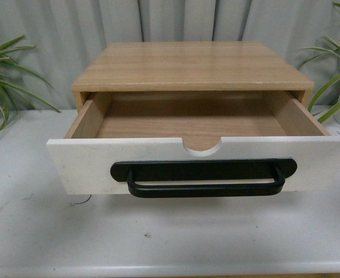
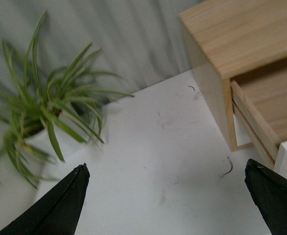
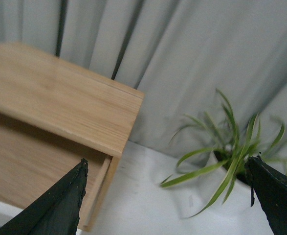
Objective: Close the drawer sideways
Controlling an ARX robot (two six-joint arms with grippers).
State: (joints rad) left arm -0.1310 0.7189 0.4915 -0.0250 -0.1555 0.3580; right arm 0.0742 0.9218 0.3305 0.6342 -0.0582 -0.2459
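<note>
**A:** What do we have in the front view?

**B:** The drawer point(image 1: 83, 168) stands pulled far out of the wooden case point(image 1: 193, 63), towards us. Its white front runs left to right across the bench point(image 1: 158, 243), and the black handle point(image 1: 203, 178) lies along the same axis. We see only a bit of the right arm here. The bench is bare in front of the panel and at both its ends. The left plant point(image 1: 2, 81) stands well apart, while the right plant point(image 1: 337, 75) is near the panel's end.

**A:** And the left wrist view?

**B:** The left fingers point(image 2: 60, 208) are spread and hold nothing. The drawer's left end lies just beside one of them, with bare bench between the two.

**A:** The right wrist view?

**B:** The right fingers point(image 3: 55, 205) are spread and empty too, by the drawer's right end. We cannot tell which arm is nearer. We judge the push must go straight towards the case.
</note>
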